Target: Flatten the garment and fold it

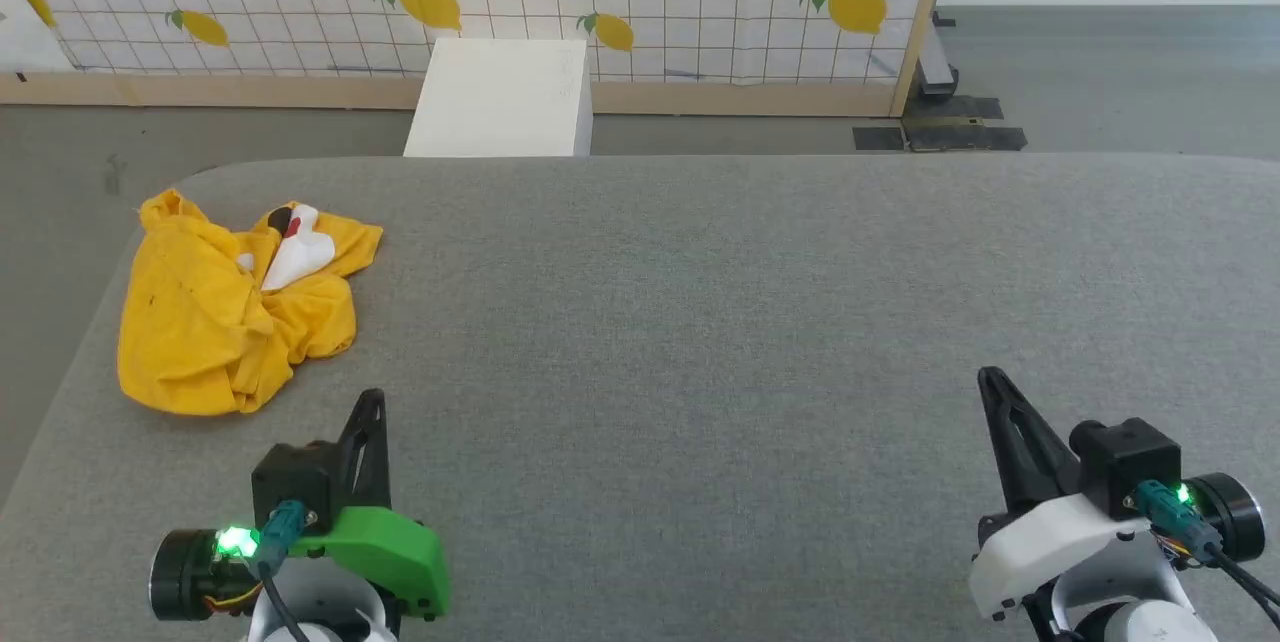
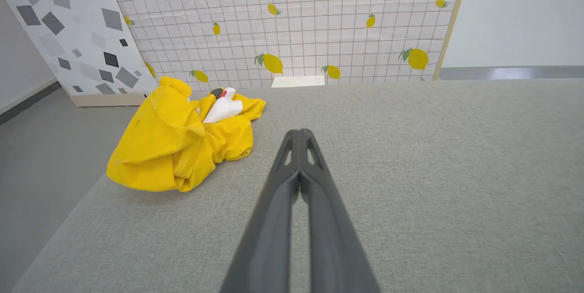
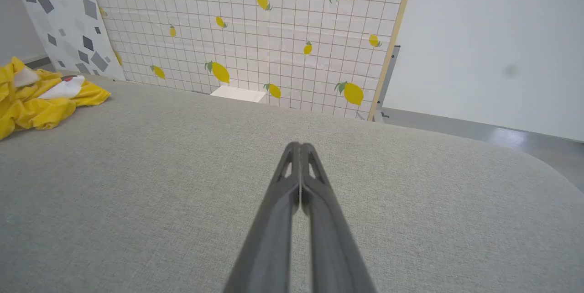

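Garment (image 1: 215, 312) crumpled in a heap at far-left corner of tabletop (image 1: 700, 322). Left claw (image 1: 371, 404) and right claw (image 1: 990, 382) pressed together, empty, over tabletop's near edge. Flattening not begun; next, probably: reach across, spread, pinch a hem.

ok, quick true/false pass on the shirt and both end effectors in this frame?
1. The garment lies crumpled near the left edge of the table. True.
2. The left end effector is shut and holds nothing. True.
3. The right end effector is shut on a sleeve. False: it is shut on nothing, over bare table and well apart from the garment.
4. The garment is spread flat with the whole print showing. False: it is bunched up, and only part of the white print with a red dot shows.
5. A white box stands on the floor beyond the table's far edge. True.
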`<state>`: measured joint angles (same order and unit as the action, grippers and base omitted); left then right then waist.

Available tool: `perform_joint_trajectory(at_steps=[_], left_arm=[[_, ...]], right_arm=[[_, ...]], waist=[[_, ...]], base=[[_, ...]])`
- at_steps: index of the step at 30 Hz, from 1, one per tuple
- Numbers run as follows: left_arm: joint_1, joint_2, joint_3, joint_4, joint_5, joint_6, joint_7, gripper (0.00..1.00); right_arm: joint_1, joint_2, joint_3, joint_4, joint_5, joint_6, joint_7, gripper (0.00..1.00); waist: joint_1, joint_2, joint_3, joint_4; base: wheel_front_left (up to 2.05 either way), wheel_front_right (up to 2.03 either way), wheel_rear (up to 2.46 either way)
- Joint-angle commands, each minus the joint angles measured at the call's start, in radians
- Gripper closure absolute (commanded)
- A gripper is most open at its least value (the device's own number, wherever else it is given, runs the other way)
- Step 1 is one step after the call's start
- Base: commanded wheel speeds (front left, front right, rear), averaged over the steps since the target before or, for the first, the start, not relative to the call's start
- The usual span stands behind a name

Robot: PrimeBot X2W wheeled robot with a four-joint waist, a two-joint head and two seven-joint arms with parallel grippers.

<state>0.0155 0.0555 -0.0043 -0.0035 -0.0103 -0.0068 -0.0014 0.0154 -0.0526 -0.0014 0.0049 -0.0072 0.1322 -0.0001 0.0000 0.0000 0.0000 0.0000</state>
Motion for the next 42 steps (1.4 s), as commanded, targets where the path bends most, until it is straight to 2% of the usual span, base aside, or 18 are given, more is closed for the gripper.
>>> perform_joint_trajectory(at_steps=[1, 26, 27, 42], left_arm=[[-0.015, -0.005, 0.004, 0.004, 0.010, 0.007, 0.001, 1.00], [-0.015, -0.005, 0.004, 0.004, 0.010, 0.007, 0.001, 1.00], [0.000, 0.000, -0.001, 0.000, 0.000, 0.000, 0.000, 0.00], [0.012, 0.000, 0.001, -0.004, -0.015, -0.005, -0.022, 0.00]], right_arm=[[-0.015, 0.002, 0.001, -0.005, 0.007, -0.002, 0.000, 1.00], [-0.015, 0.002, 0.001, -0.005, 0.007, -0.002, 0.000, 1.00], [0.000, 0.000, 0.000, 0.000, 0.000, 0.000, 0.000, 0.00], [0.003, 0.000, -0.028, 0.008, 0.024, 0.000, -0.022, 0.00]], waist=[[0.0000, 0.0000, 0.000, 0.000], [0.0000, 0.0000, 0.000, 0.000], [0.0000, 0.0000, 0.000, 0.000], [0.0000, 0.0000, 0.001, 0.002]], base=[[0.00, 0.00, 0.00], [0.00, 0.00, 0.00], [0.00, 0.00, 0.00], [0.00, 0.00, 0.00]])
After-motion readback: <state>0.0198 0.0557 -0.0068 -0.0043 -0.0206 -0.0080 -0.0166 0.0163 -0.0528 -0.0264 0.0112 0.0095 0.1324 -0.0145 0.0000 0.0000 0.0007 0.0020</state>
